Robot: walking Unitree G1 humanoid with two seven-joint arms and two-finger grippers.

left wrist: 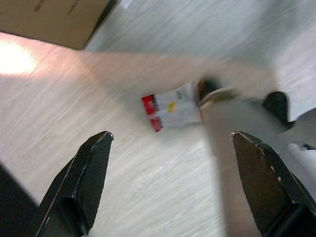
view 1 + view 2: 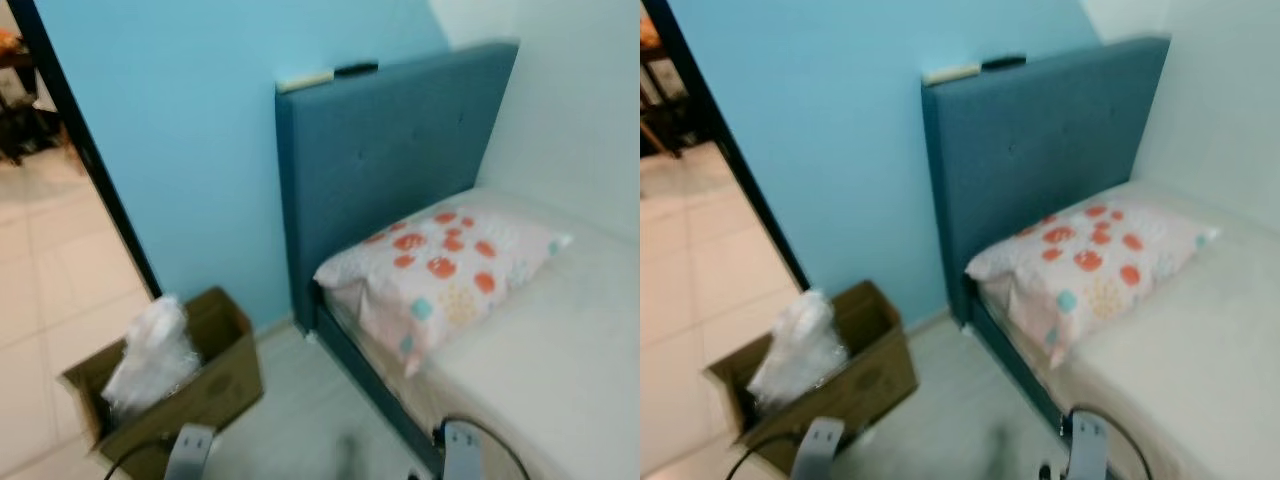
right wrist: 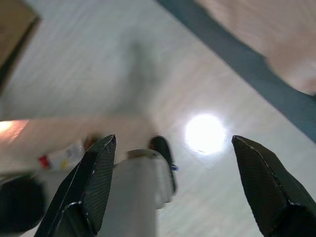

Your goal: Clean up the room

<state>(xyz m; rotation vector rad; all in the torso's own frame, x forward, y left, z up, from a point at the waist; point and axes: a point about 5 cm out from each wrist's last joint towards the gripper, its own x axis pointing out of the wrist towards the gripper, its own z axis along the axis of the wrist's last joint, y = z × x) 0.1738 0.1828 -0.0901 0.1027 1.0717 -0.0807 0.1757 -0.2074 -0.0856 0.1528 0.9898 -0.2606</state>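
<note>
A small white and red wrapper (image 1: 170, 111) lies on the pale floor, seen past my left gripper (image 1: 173, 185), which hangs open above the floor with nothing between its fingers. The same wrapper (image 3: 63, 157) shows small in the right wrist view. My right gripper (image 3: 173, 185) is open too, over the floor beside the bed's blue frame (image 3: 247, 69). A brown cardboard box (image 2: 215, 385) holding a crumpled clear plastic bag (image 2: 152, 350) stands on the floor at the left. Both silver wrists (image 2: 190, 455) show at the bottom of the eye views.
A bed with a blue headboard (image 2: 385, 150) and a spotted pillow (image 2: 440, 265) fills the right. A light blue wall (image 2: 200, 130) stands behind. An open doorway (image 2: 40, 200) leads left to a tiled room. My own legs (image 3: 133, 192) stand on the floor below.
</note>
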